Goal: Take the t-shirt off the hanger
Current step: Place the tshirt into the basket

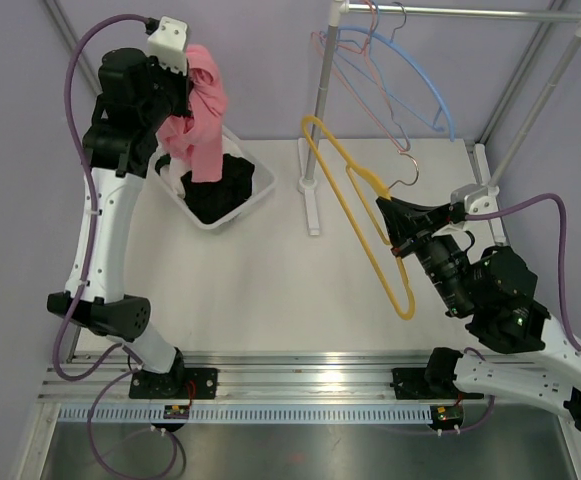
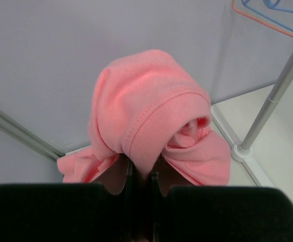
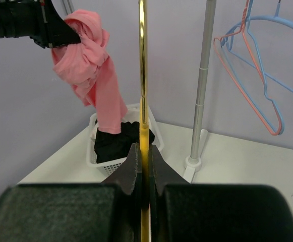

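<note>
I've got the t-shirt (image 2: 146, 111) clamped in my left hand (image 2: 140, 169), the bare hanger (image 3: 142, 75) pinched in my right hand (image 3: 142, 151); removal looks done.

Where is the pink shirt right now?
In the top view, the pink t-shirt hangs at the back left, pinched in the left gripper, over the white basket of dark clothes.

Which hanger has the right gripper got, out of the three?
The yellow hanger. It is clamped in the right gripper, off the rail and bare. The blue hanger and the pink hanger hang on the rail.
</note>
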`<action>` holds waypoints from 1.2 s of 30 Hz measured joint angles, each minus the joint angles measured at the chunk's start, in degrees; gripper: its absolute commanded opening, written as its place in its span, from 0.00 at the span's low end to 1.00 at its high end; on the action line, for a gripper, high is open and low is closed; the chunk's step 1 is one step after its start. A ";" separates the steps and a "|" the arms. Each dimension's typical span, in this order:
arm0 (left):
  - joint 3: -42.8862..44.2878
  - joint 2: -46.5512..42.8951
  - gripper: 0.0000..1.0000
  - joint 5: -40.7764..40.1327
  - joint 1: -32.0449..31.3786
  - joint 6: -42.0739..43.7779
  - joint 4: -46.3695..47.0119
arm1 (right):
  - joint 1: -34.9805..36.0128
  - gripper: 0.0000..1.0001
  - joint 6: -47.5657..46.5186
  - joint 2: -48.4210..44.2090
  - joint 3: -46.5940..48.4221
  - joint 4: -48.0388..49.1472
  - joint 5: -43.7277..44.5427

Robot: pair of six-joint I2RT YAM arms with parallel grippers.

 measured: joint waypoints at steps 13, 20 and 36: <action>-1.77 7.04 0.00 6.60 4.83 -4.98 0.15 | 0.00 0.00 0.00 -0.04 0.00 -0.02 -0.24; -10.19 6.99 0.00 12.28 4.66 -5.68 2.73 | 0.00 0.00 0.00 -0.63 0.00 -0.04 -0.24; -19.67 25.94 0.00 12.79 2.97 -2.58 8.17 | 0.00 0.00 0.04 -0.83 0.00 -0.26 -0.28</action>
